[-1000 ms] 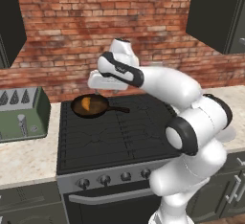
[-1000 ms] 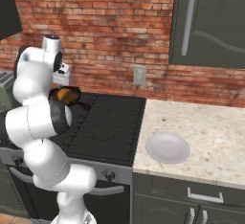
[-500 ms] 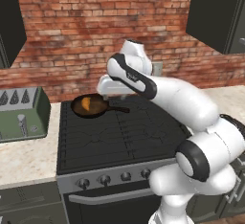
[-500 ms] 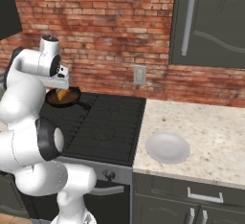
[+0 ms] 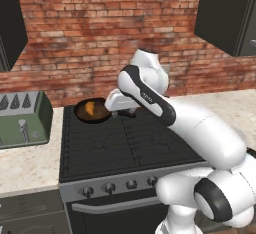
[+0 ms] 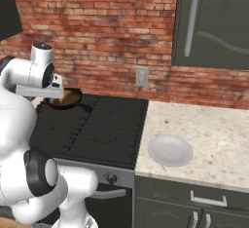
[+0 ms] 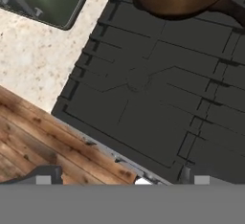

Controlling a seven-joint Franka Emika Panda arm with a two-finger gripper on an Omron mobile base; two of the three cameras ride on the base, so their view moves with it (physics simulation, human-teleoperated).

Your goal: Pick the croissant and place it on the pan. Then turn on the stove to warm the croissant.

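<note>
One croissant [image 5: 89, 108] sits inside the pan [image 5: 95, 115] on the stove [image 5: 120, 143] rear-left burner, gripper [image 5: 114, 103] just right of pan w/ jaws spread wide & holding nothing, green toaster [image 5: 22, 120] on counter left, no legible writing anywhere.

croissant [image 5: 89, 109] in pan [image 5: 93, 112] — back-left of stove [image 5: 125, 143]

Glossy white rounded shells are covering the arm [image 5: 200, 128], with dark bands ringing the joints. Two small dark finger tips [image 7: 48, 174] are showing pale grey square pads at their ends.
</note>
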